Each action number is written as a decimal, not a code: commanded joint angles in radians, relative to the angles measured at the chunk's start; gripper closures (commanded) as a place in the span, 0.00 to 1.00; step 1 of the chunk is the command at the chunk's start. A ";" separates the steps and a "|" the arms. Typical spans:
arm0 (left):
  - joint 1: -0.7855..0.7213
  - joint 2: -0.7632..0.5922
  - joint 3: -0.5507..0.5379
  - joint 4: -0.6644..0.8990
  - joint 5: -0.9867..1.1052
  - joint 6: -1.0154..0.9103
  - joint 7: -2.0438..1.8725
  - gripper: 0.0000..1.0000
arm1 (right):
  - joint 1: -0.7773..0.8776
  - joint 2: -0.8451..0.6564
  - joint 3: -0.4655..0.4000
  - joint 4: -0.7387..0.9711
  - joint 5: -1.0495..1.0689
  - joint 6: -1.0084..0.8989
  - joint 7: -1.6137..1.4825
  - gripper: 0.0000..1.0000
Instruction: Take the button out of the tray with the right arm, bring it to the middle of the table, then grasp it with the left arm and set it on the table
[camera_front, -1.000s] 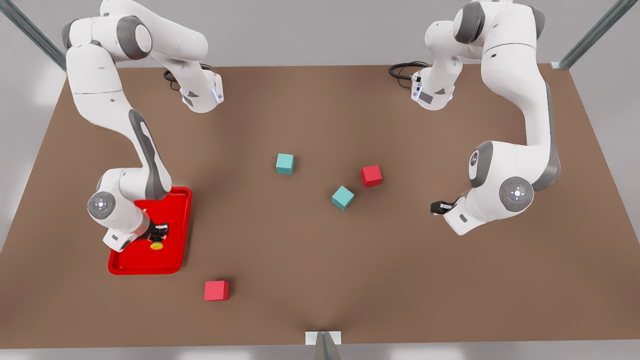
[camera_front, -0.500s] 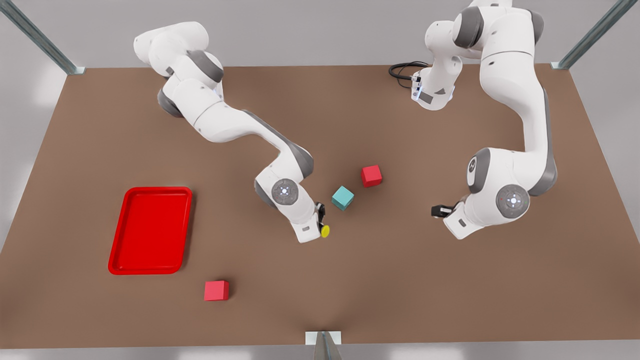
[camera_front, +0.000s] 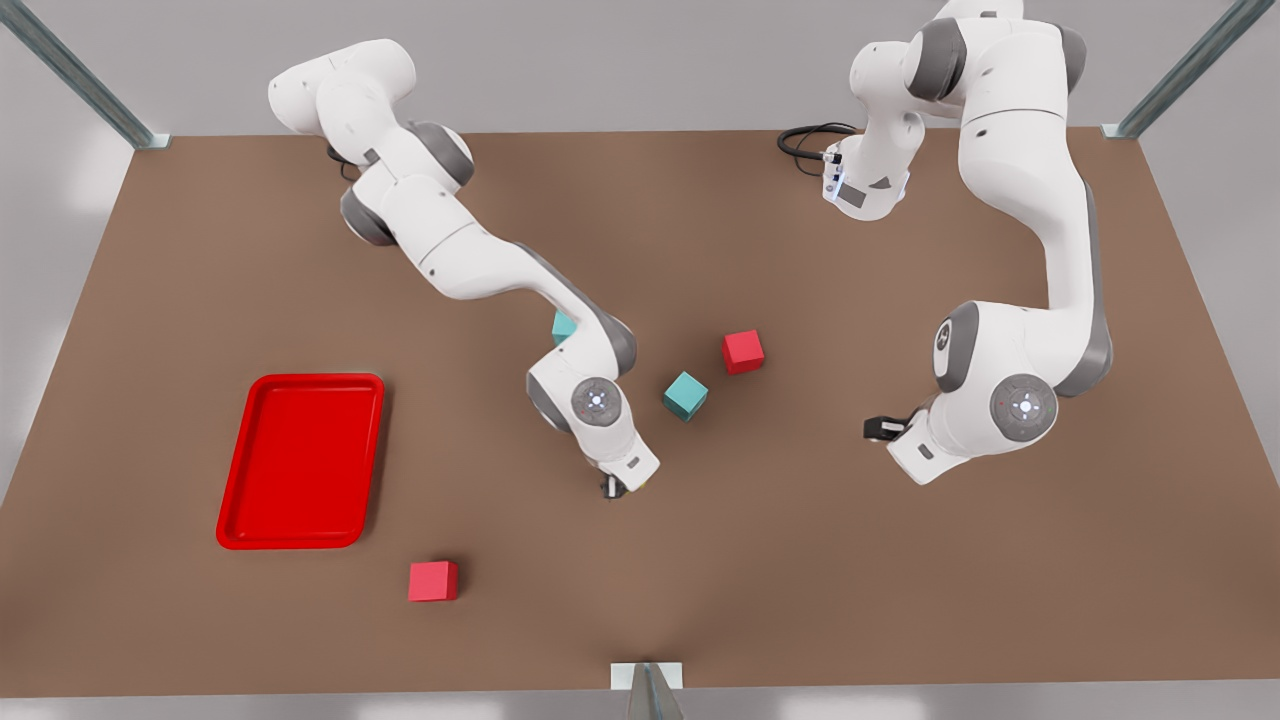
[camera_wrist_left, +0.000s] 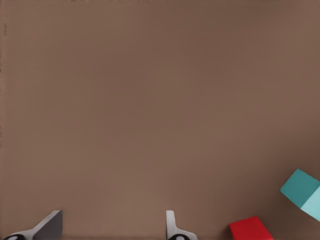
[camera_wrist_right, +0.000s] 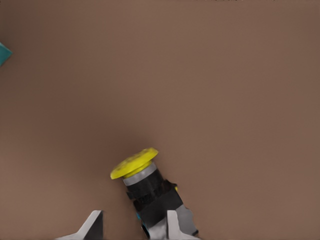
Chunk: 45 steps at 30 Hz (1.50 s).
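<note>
The right gripper (camera_front: 615, 488) is positioned over the middle of the table (camera_front: 800, 560), near the front edge side of the teal cube (camera_front: 685, 396). In the right wrist view its fingers (camera_wrist_right: 176, 222) are spread, and the button (camera_wrist_right: 145, 187) lies between them against one finger, yellow cap pointing away from the wrist; whether it is clamped cannot be determined. The tray (camera_front: 300, 460) sits at the front view's left, well apart from the button. The left gripper (camera_front: 880, 428) waits at the front view's right, fingers (camera_wrist_left: 172, 227) apart over bare table, near a red cube (camera_front: 743, 352).
</note>
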<state>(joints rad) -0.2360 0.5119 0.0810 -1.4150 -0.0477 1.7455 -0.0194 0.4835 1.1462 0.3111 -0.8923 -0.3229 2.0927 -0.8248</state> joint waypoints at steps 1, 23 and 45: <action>0.001 -0.001 0.000 0.001 0.003 0.002 -0.022 0.00 | 0.001 0.000 0.000 0.001 0.005 0.047 -0.346 0.00; -0.499 0.261 -0.024 0.317 -0.044 0.101 -2.904 0.00 | -0.615 -0.991 -0.049 -0.764 0.232 -0.283 1.026 0.00; -0.546 0.665 0.063 0.556 0.057 0.565 -3.111 0.00 | -0.637 -0.951 -0.050 -0.732 0.234 -0.295 1.061 0.00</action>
<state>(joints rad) -0.7813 1.1752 0.1453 -0.8595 0.0088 2.2108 -2.5775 -0.1531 0.1960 0.2606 -1.6252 -0.0900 1.8031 0.0403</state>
